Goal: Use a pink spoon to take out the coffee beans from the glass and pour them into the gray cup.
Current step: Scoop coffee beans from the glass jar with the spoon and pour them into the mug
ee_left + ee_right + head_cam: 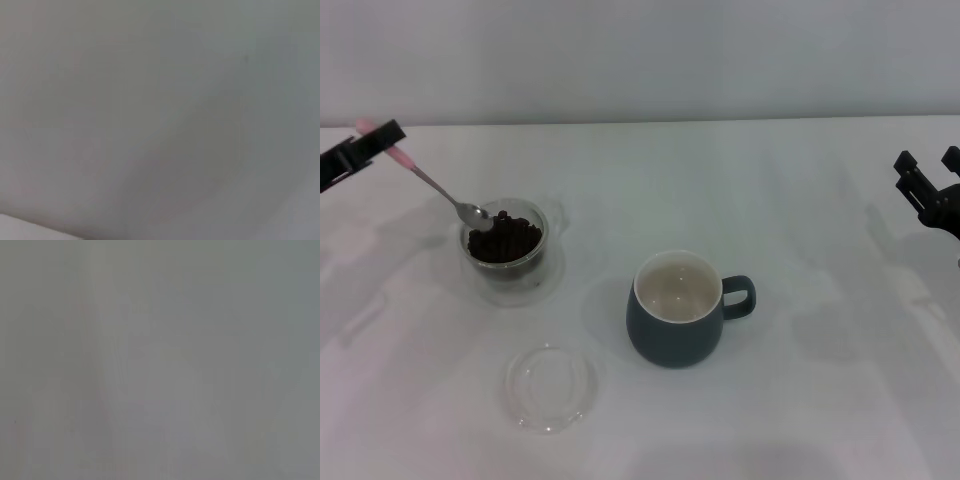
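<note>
The left gripper (382, 140) clamped the pink spoon (430, 182) at the table's (820, 400) left edge, its bowl held above the coffee beans (506, 241) in the glass (507, 245). Bare table separated the glass from the gray cup (678, 322). The right gripper (928, 187) hung apart at the right edge.

Was a white tabletop (800, 400), wide and flat, filling most of the head view. Ran back to a plain pale grey wall (640, 50), bare and even in tone. Met that wall along a straight, soft line. Was lit softly and evenly, with only faint, blurred shadows lying on the white surface. Showed nothing but blank pale grey in both wrist views, too featureless to name.
</note>
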`<state>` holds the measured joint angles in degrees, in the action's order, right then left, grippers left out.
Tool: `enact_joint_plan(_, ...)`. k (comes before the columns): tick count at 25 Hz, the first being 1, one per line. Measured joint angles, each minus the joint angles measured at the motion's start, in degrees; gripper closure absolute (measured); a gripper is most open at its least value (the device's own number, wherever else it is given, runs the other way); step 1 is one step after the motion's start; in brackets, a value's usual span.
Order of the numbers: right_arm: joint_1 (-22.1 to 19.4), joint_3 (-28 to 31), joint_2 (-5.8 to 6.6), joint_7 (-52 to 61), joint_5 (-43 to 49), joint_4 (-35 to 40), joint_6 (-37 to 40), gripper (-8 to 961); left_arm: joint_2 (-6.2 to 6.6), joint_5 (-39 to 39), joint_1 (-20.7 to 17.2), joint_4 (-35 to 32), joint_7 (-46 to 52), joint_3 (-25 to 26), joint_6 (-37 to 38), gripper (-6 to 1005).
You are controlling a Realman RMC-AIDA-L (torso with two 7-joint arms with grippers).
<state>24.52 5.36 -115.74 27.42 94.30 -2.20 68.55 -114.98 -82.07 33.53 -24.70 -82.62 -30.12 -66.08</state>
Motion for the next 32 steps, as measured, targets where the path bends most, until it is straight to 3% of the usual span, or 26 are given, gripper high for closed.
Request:
enact_joint_plan(10, -0.1, 0.0, 0.07, 0.0, 0.0, 0.0, 0.4, 244, -1.66, -0.1, 3.0, -0.9, -0.2, -8.6, 7.6, 870)
enact_joint_plan(18, -0.1, 0.0, 0.08, 0.0, -0.1, 0.0, 0.2, 244, -3.45, -0.8, 3.0, -0.8, 3.0, -8.5, 10.0, 869)
enact_joint_plan(32, 0.2, 0.0, 0.03, 0.0, -0.1, 0.0, -0.1, 244, -3.67, -4.7, 0.5, 0.0, 13.6, -8.5, 10.8, 869)
